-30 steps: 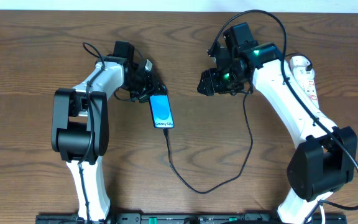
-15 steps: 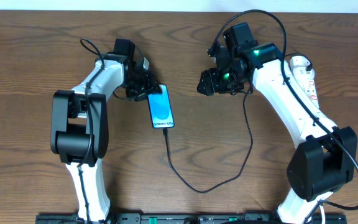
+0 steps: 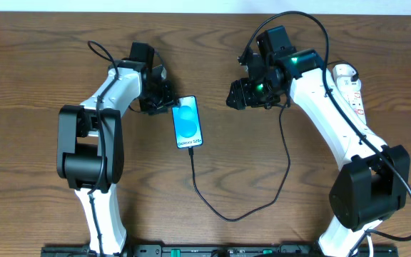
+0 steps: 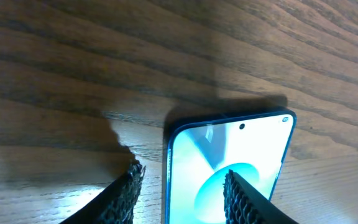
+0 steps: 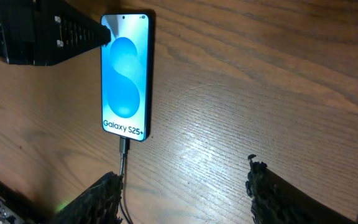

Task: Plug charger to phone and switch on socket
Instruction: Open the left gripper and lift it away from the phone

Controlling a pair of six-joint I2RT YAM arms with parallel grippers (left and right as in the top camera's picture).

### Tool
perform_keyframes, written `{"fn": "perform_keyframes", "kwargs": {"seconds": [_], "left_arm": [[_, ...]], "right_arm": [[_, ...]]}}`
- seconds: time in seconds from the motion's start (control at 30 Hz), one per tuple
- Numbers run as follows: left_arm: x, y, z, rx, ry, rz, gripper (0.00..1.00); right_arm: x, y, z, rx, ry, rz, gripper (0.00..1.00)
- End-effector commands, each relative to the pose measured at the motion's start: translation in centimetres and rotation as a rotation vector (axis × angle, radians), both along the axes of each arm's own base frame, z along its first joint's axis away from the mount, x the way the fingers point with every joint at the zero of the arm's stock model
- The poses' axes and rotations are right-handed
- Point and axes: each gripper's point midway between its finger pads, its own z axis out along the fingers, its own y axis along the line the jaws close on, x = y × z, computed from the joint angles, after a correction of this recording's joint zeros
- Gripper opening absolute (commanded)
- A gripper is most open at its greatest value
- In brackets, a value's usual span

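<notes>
Seeing the left jaws spread over a top corner of the phone (image 3: 189,123), no pinch. Same with the right jaws: gaping, empty. Lies mid desk (image 3: 41,43), long axis far-to-near, top toward the far edge, charger (image 5: 122,152) in its near end. Can't really read the socket (image 3: 354,89) by the right edge, half under the arm.

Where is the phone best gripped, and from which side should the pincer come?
Grip the phone across its two long edges, near the middle, coming straight down from above. It lies flat, screen up, on the table, and its width is the short span. Avoid the near end, where the charger is plugged in.
</notes>
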Motion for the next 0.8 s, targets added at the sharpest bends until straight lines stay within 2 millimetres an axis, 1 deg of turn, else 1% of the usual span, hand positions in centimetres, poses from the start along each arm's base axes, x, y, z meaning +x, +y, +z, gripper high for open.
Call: {"fn": "perform_keyframes", "kwargs": {"seconds": [0.0, 0.03, 0.13, 0.2, 0.23, 0.27, 0.3, 0.33, 0.37, 0.4, 0.43, 0.47, 0.53, 0.57, 0.63, 0.67, 0.77], "left_arm": [[-1.1, 3.2, -2.8, 0.152, 0.058, 0.015, 0.50], [-1.1, 3.9, -2.3, 0.152, 0.065, 0.021, 0.50], [-1.0, 5.1, -1.2, 0.152, 0.074, 0.050, 0.50], [-0.5, 6.7, 0.6, 0.147, 0.048, 0.090, 0.50], [-0.4, 6.9, 1.1, 0.146, 0.039, 0.097, 0.50], [-0.2, 7.8, 2.4, 0.143, 0.013, 0.119, 0.50], [0.0, 8.3, 3.3, 0.141, -0.005, 0.132, 0.50], [0.3, 9.1, 5.1, 0.139, -0.046, 0.154, 0.50], [0.4, 9.5, 6.0, 0.139, -0.070, 0.166, 0.50], [0.7, 10.3, 8.0, 0.138, -0.119, 0.187, 0.50], [0.8, 10.7, 9.3, 0.138, -0.150, 0.199, 0.50], [0.8, 11.0, 10.3, 0.138, -0.176, 0.209, 0.51], [0.8, 11.6, 12.5, 0.138, -0.229, 0.225, 0.56], [0.7, 11.8, 14.1, 0.138, -0.267, 0.233, 0.58], [0.4, 12.0, 16.2, 0.139, -0.317, 0.240, 0.59], [0.2, 12.0, 17.5, 0.138, -0.352, 0.242, 0.64], [-0.2, 11.9, 19.7, 0.138, -0.408, 0.246, 0.68]], "right_arm": [[0.1, 0.3, 0.5, 0.001, -0.020, 0.020, 0.64], [0.1, 0.3, 0.5, 0.001, -0.020, 0.020, 0.64], [0.2, 0.4, 0.5, 0.002, -0.025, 0.020, 0.65], [0.4, 0.5, 0.6, 0.006, -0.035, 0.020, 0.66], [0.5, 0.5, 0.6, 0.007, -0.037, 0.020, 0.66], [0.5, 0.5, 0.6, 0.008, -0.039, 0.020, 0.67], [0.5, 0.5, 0.6, 0.008, -0.038, 0.020, 0.67], [0.5, 0.5, 0.6, 0.008, -0.038, 0.020, 0.67], [0.5, 0.5, 0.6, 0.008, -0.039, 0.020, 0.67], [0.5, 0.5, 0.6, 0.008, -0.040, 0.020, 0.67], [0.5, 0.5, 0.6, 0.008, -0.041, 0.020, 0.67], [0.5, 0.5, 0.6, 0.008, -0.041, 0.020, 0.67], [0.5, 0.5, 0.6, 0.008, -0.041, 0.020, 0.67], [0.6, 0.5, 0.6, 0.008, -0.041, 0.020, 0.67], [0.6, 0.5, 0.6, 0.008, -0.042, 0.020, 0.67], [0.6, 0.5, 0.6, 0.008, -0.041, 0.020, 0.67], [0.6, 0.4, 0.6, 0.001, -0.044, 0.017, 0.67]]}}
